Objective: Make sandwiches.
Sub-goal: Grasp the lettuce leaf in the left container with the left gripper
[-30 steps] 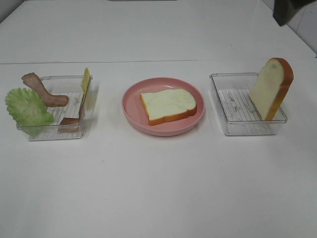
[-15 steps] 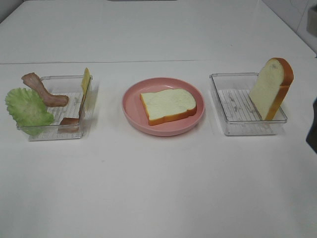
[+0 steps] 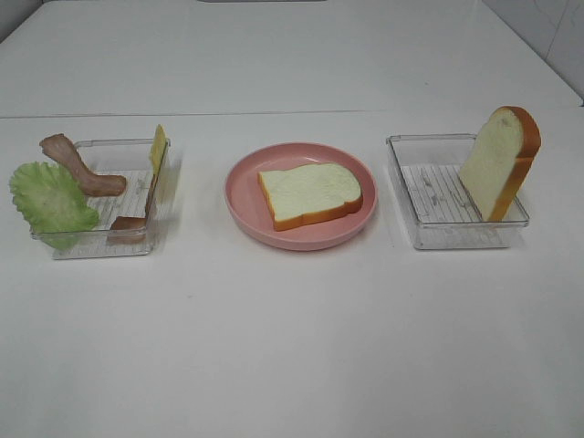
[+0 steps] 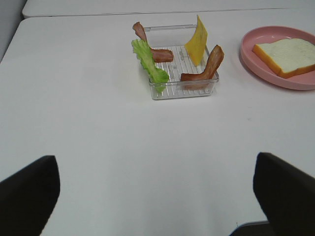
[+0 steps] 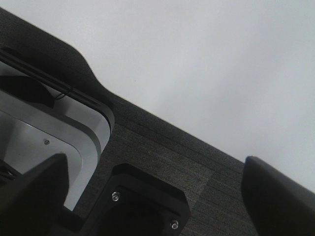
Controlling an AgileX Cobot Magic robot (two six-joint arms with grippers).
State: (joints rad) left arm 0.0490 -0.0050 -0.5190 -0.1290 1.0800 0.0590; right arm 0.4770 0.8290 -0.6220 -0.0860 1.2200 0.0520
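One bread slice (image 3: 308, 194) lies flat on the pink plate (image 3: 301, 239) in the middle, and the lettuce (image 3: 50, 196) hangs over the wall of the left tray (image 3: 100, 248). My left hand (image 4: 157, 182) and right hand (image 5: 152, 167) both stand apart, empty. I think it is best to pinch the lettuce by its free edge and lay it centred on the slice.

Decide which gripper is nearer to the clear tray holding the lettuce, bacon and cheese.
Left, probably. The left gripper faces the tray, which lies ahead across the table. The right gripper sees only white table top and dark equipment, no tray; neither shows in the high view.
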